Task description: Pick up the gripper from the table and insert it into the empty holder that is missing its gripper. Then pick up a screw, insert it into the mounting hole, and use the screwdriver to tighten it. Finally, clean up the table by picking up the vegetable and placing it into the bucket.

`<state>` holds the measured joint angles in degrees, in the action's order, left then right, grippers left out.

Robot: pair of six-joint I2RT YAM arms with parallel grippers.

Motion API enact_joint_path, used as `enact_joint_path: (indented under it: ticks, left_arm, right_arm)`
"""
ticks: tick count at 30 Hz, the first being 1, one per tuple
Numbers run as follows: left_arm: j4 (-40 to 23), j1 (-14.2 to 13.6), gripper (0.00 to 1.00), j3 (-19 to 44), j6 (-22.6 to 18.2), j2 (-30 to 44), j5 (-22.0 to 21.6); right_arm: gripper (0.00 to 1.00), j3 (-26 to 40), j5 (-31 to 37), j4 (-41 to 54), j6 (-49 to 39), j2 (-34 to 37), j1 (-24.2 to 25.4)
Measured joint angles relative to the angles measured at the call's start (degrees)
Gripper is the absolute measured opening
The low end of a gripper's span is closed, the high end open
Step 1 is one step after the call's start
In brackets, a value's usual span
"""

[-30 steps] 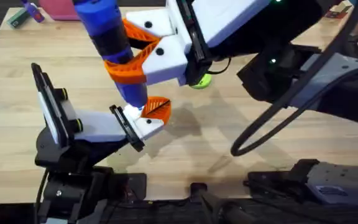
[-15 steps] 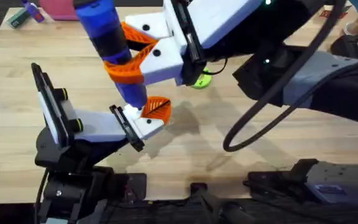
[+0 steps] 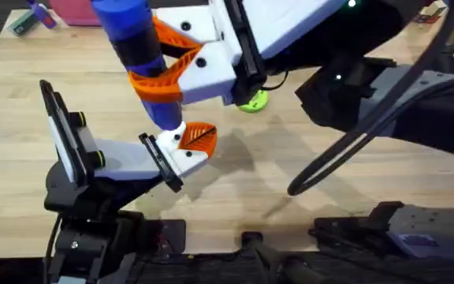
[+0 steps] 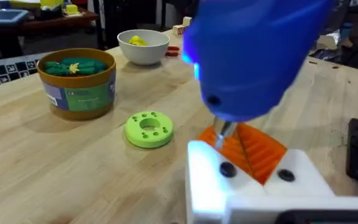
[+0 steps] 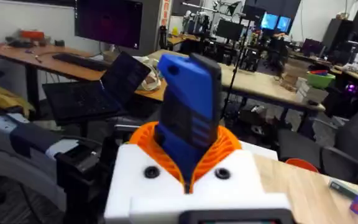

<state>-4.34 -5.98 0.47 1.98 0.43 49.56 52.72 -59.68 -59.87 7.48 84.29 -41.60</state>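
1. The right end effector [image 3: 168, 67] is clamped on the blue screwdriver [image 3: 136, 47], with an orange pad [image 3: 158, 88] pressed against each side of the barrel; the same grip is seen from the right wrist [image 5: 188, 165].
2. The screwdriver is held nearly upright, its metal bit [image 4: 222, 132] pointed down at the left end effector [image 3: 186, 146].
3. The left end effector is seen from overhead as a white block [image 3: 181, 158] with one orange finger [image 3: 198, 138] on it; whether it is apart or together cannot be told.
4. In the left wrist view the bit tip is placed at the edge of the orange finger [image 4: 253, 148], just above the white block [image 4: 253, 186] with its two dark screw heads.
5. A flat green disc with holes [image 4: 148, 129] is laid on the wooden surface [image 4: 55, 168] near the left end effector; from overhead its edge [image 3: 253, 101] is seen beyond the right arm.
6. Farther off, a round bucket [image 4: 77, 83] with green contents is stood on the surface.
7. Behind the bucket a white bowl [image 4: 143, 46] is placed, with a yellow piece inside.
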Motion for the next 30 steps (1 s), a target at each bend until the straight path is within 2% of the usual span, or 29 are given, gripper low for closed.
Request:
enact_joint_path:
  ticks: [9,30]
  left_arm:
    - [0.0,0.0,0.018,0.0,0.0,0.0,0.0]
    - [0.0,0.0,0.018,0.0,0.0,0.0,0.0]
  right_arm:
    - [0.025,2.5,-1.3,0.0,1.8,0.0,0.6]
    - [0.025,2.6,-1.7,3.8,2.8,0.7,0.6]
